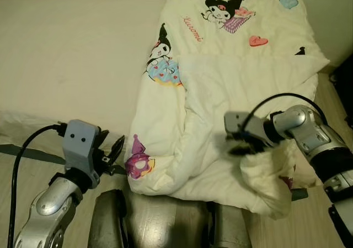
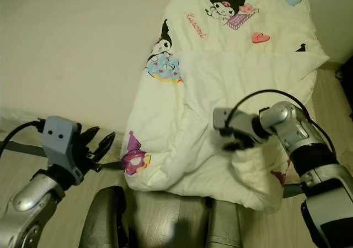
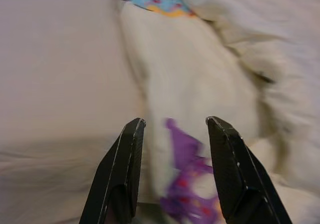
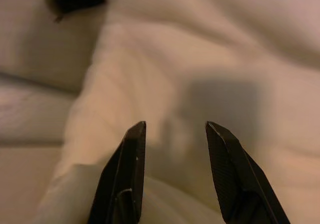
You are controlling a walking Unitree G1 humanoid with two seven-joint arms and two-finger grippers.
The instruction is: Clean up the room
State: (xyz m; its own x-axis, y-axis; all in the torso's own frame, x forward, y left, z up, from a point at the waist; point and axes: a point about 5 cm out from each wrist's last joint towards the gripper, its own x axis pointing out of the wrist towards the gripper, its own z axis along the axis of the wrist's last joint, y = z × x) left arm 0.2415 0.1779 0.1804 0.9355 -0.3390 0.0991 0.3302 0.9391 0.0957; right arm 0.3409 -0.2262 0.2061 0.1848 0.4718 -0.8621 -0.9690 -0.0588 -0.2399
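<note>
Cream bed sheet point(image 1: 71, 54) spans the background. Cartoon-print blanket point(image 1: 231, 66) lies bunched on it, lower edge hanging toward the floor point(image 1: 22, 176). Left gripper point(image 1: 113, 153) sits just beside the blanket's lower corner, fingers point(image 3: 125, 169) apart, nothing between. Right gripper point(image 4: 175, 174) hovers over the blanket folds, fingers apart, empty.
</note>
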